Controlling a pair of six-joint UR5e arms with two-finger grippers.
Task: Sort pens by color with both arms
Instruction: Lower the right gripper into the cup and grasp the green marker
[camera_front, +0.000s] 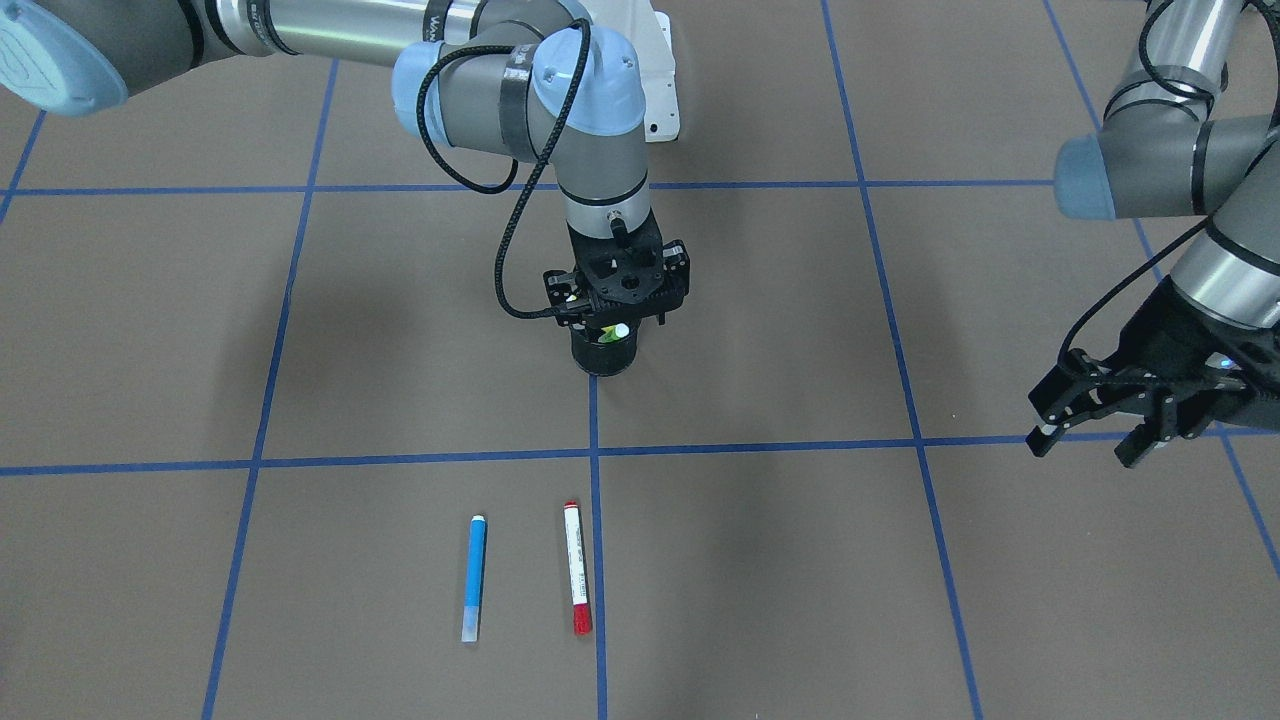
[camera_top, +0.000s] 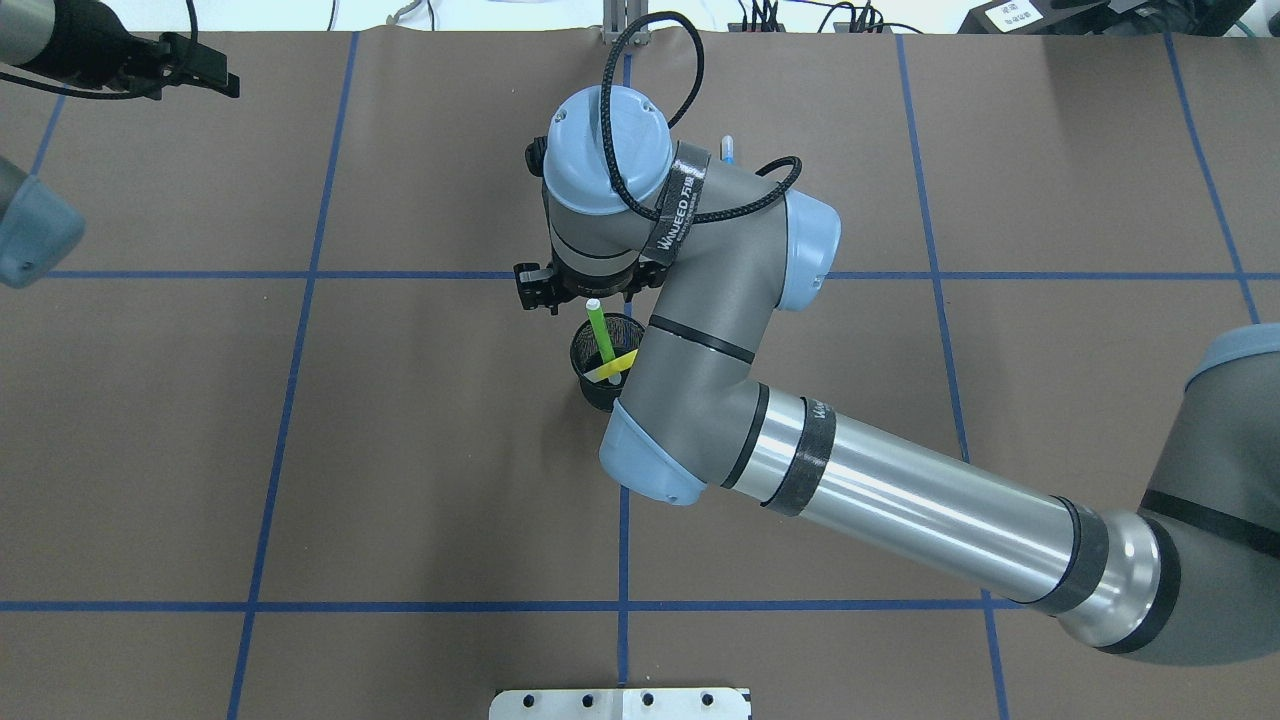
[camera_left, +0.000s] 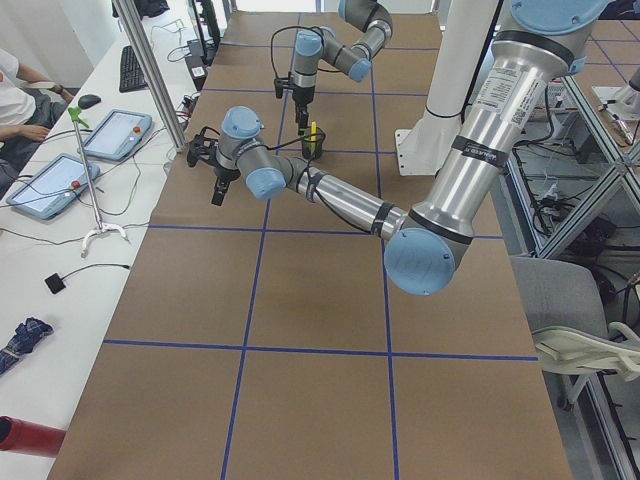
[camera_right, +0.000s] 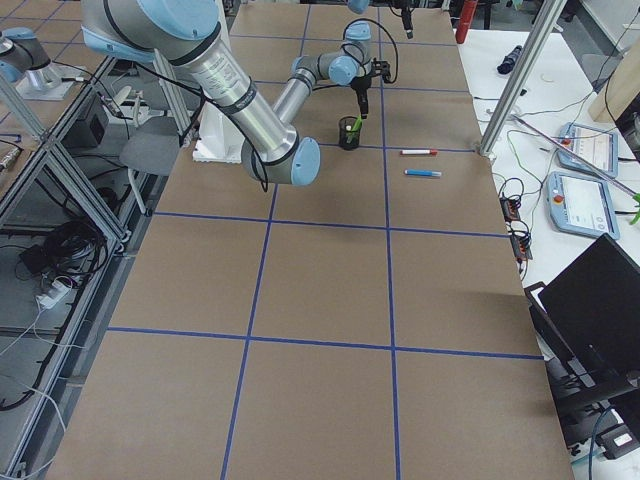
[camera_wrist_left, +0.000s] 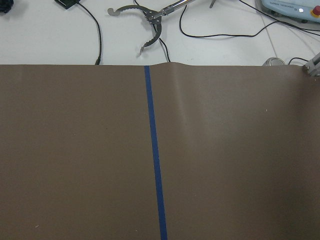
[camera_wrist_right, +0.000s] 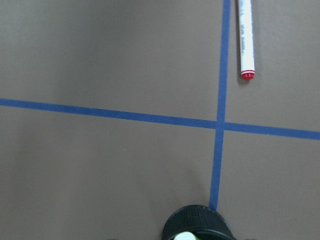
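My right tool (camera_front: 612, 322) sits over the cup (camera_front: 603, 358) to fetch the green pen (camera_top: 600, 330) — I can't tell its grip; left tool (camera_front: 1088, 445) hangs open, empty.

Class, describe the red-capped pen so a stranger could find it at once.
On the brown table, start at the black mesh cup and follow the blue tape line away from the robot, past the crossing. Two pens lie there side by side; the red-capped pen lies beside the line, white-bodied with red ends, unlike the blue pen beside it.
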